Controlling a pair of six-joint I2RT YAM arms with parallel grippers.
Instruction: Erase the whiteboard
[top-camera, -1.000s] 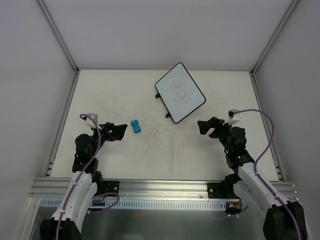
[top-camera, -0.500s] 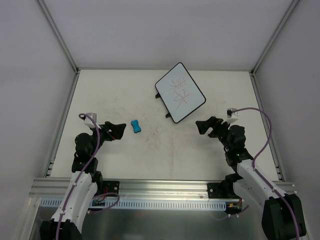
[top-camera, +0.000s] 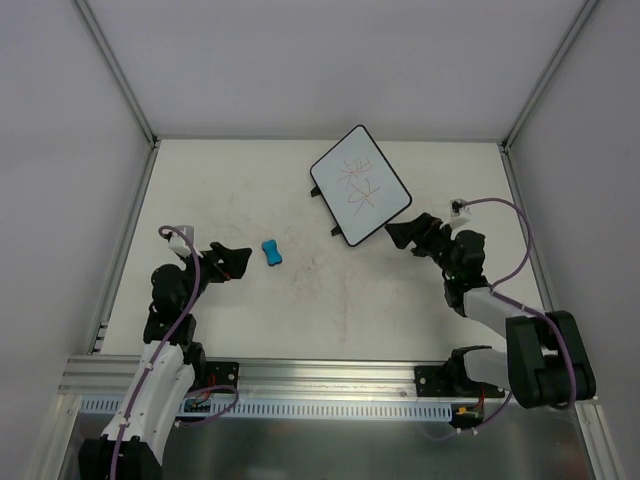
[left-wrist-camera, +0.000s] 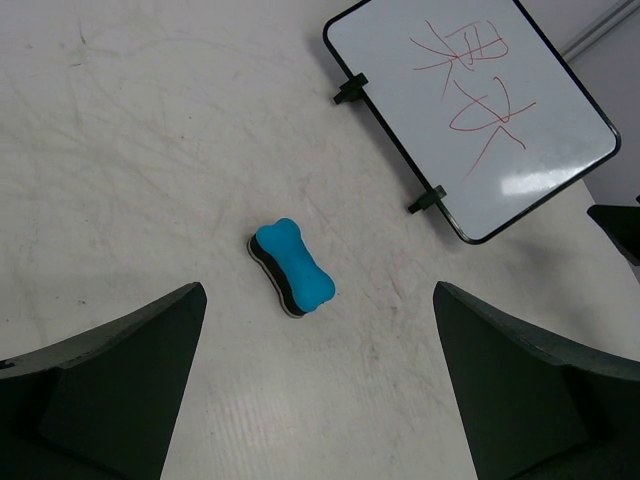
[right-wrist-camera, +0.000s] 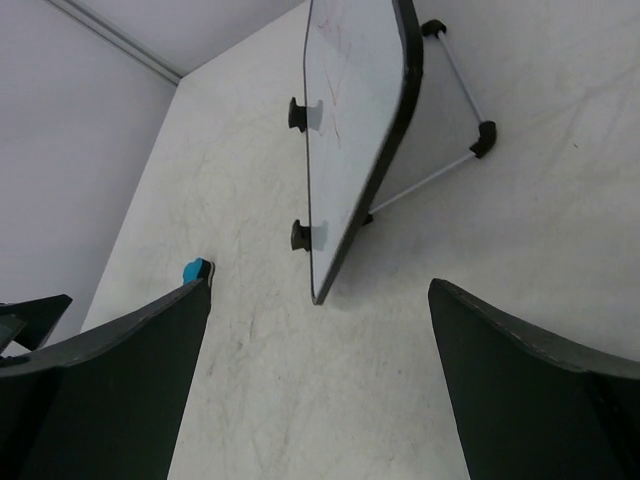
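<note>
The whiteboard (top-camera: 360, 198) stands tilted on a wire stand at the back centre-right, with red scribbles on its face. It also shows in the left wrist view (left-wrist-camera: 470, 115) and edge-on in the right wrist view (right-wrist-camera: 345, 140). A blue bone-shaped eraser (top-camera: 271, 253) lies on the table; it shows in the left wrist view (left-wrist-camera: 292, 266). My left gripper (top-camera: 232, 261) is open and empty, just left of the eraser. My right gripper (top-camera: 402, 234) is open and empty, close to the board's near right corner.
The table (top-camera: 230, 190) is white with faint red smudges. Grey walls and metal rails (top-camera: 125, 240) bound it on the left, back and right. An aluminium rail (top-camera: 320, 375) runs along the near edge.
My right gripper has moved up and left toward the whiteboard's near corner. The left arm, eraser and board have not moved.
</note>
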